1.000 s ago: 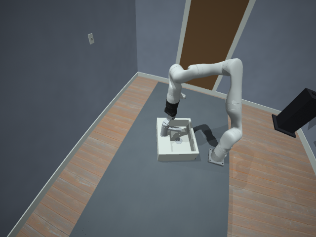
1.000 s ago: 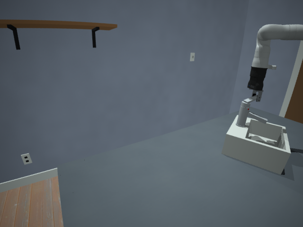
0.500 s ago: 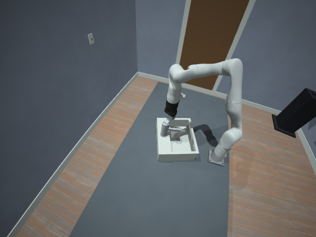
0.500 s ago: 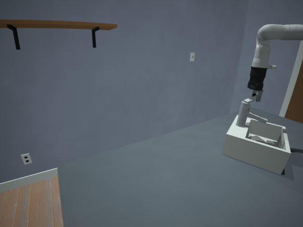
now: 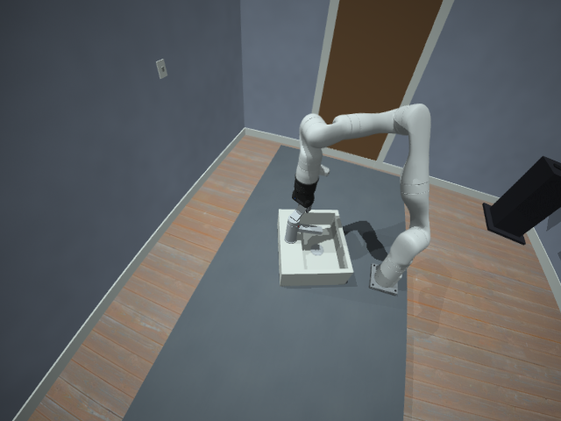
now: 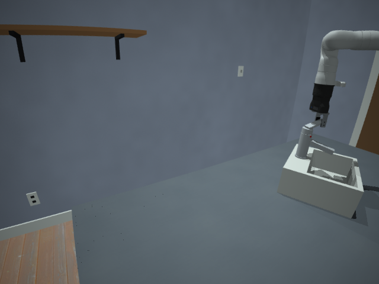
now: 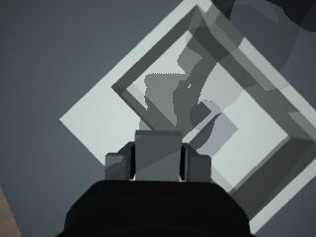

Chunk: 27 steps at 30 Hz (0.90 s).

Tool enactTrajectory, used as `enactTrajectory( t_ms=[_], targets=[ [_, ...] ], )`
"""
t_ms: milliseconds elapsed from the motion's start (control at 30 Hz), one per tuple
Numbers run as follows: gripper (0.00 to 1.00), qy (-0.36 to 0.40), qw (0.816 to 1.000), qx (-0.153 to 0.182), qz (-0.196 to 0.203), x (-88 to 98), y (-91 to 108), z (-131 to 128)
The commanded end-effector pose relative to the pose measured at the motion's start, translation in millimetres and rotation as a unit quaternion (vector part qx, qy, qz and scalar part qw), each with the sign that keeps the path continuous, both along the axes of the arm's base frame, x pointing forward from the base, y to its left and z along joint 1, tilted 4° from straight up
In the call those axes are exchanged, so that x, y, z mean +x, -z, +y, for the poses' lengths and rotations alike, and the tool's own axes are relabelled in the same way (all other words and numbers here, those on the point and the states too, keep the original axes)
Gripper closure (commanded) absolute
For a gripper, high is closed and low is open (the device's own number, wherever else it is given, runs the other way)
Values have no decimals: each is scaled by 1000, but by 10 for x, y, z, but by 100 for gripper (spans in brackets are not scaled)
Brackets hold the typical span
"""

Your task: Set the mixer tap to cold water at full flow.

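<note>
Wrist view: hand [image 7: 157, 159] clamped on lever [image 7: 157, 150].

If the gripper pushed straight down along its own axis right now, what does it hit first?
Nothing new to hit: the gripper is already shut on the tap lever. Pushing on would press that lever down; below it looks like the sink deck, though depth is unclear.

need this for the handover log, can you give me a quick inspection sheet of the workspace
surface: grey mat over wood floor
job's things: sink with tap; lever raised, tip held; red dot visible on tap, blue dot not seen
clutter: nothing seen
grippers: gripper above the tap, jaws shut on lever
cables: none seen
surroundings: door, shelf, wall outlet, black box
</note>
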<state>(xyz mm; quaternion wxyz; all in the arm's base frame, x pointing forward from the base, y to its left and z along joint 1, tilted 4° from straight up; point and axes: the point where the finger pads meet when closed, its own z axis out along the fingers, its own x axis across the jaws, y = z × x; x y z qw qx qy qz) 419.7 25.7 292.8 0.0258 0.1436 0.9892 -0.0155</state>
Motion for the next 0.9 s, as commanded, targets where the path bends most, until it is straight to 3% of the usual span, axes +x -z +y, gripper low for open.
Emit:
enactTrajectory(
  t_ms=[0, 600, 633, 867],
  targets=[
    [100, -1, 1000, 1, -4, 6, -38, 25],
    [100, -1, 1000, 1, -4, 6, -38, 25],
    [0, -1, 1000, 1, -4, 6, -38, 25],
    [0, -1, 1000, 1, -4, 6, -38, 25]
  ],
)
